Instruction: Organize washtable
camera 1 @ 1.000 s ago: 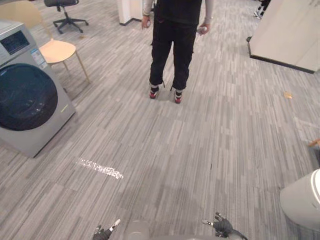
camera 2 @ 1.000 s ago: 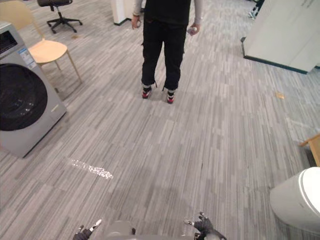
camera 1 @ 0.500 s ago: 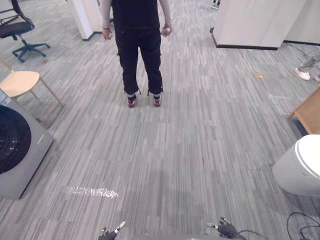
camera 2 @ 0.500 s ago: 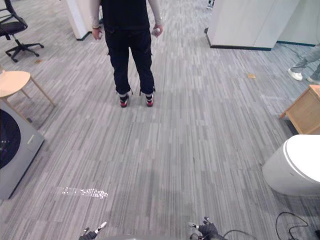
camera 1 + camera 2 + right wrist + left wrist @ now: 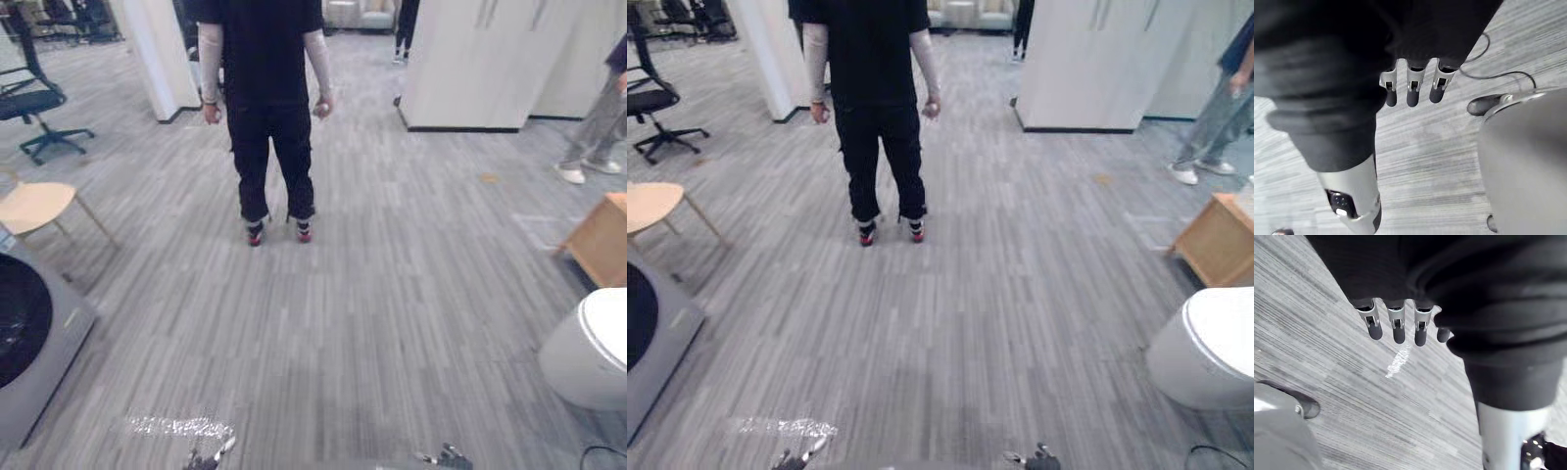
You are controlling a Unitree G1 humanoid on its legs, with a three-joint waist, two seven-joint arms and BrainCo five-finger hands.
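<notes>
Open office floor. Grey striped carpet (image 5: 392,323) underfoot. A person (image 5: 265,108) stands ahead of me. Left of that person: swivel chair (image 5: 34,98), wooden stool (image 5: 39,206), washing machine (image 5: 29,343). Right of that person: tall white cabinets (image 5: 480,59).

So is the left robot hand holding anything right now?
No, the left robot hand hangs with straight fingers above the carpet, gripping nothing.

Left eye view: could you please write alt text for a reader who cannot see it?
A person in black clothes stands with their back turned on a grey striped carpet floor. A grey washing machine with a dark round door sits at left, a white round bin at right.
</notes>
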